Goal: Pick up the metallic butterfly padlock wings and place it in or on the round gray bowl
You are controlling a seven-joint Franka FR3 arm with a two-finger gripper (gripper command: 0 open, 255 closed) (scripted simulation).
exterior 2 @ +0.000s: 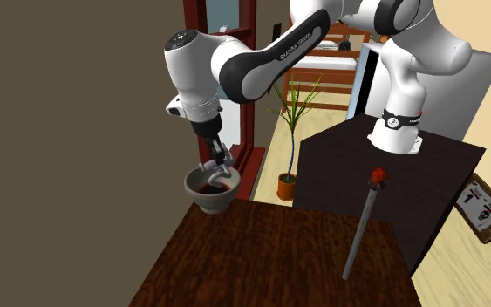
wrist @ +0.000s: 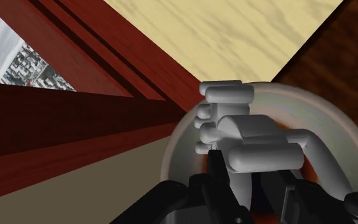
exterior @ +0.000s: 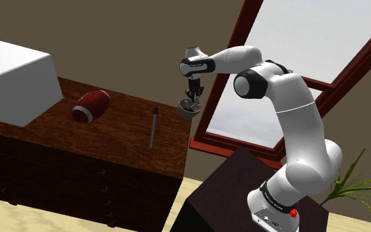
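Shoulder view, left to right: white box [exterior: 12, 79], brown ball [exterior: 91, 105] and thin dark rod [exterior: 153, 126] lie spread along the dark wood dresser top [exterior: 111, 142], well apart from the work. None of them looks at risk.

The trouble lies further right. The round bowl [exterior: 188, 110] stands at the very corner of the top, its edge just beside it and the pale floor [wrist: 222, 32] below. The gripper [exterior: 192, 99] hangs directly over the bowl. Its black fingers [wrist: 222, 191] are drawn narrow and clasp the padlock [exterior 2: 220, 172], which sits low over the bowl's mouth, seemingly partly inside the rim.

Likely failures:
- A sideways nudge of the load or fingertips against the rim could slide or tip the bowl off the corner, since it has little surface beside it.
- In the wrist view the padlock's upper lobes reach the rim on the floor side. Letting go off-centre could leave it hooked on the rim or spill it over.
- Pressing down too far could rock the bowl.

The padlock is drawn plain pale grey with no metal sheen. It has stubby rounded bars stacked in a wing shape, a short cylinder across the middle, and one curved band sweeping out to the side. The bowl is grey outside and dark reddish within.
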